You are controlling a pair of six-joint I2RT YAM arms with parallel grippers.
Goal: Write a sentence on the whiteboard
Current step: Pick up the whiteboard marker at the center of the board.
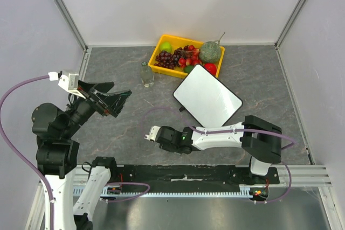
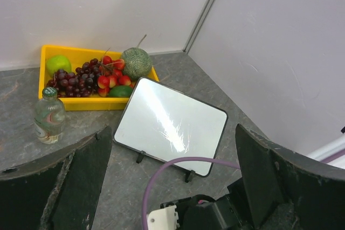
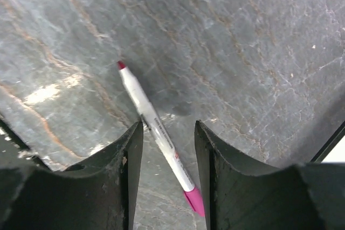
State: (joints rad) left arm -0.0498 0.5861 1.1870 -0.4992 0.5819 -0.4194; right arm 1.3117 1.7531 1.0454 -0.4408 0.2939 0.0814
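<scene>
The right gripper point(image 3: 168, 126) hangs low over the grey stone-patterned table point(image 3: 242, 36). Its jaws are half spread astride a white marker pen with a magenta cap point(image 3: 158, 134) that lies flat, and neither finger clearly presses it. The small glossy white whiteboard with a black rim point(image 1: 207, 96) rests beyond it to the right, near a yellow plastic tray point(image 1: 155, 55) of fruit. The left gripper point(image 2: 172, 132) is raised, jaws spread wide.

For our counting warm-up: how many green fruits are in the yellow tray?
3: a green apple in the far-left corner, a melon at the right, a dark green fruit by the near wall. Grapes may hide more.
</scene>
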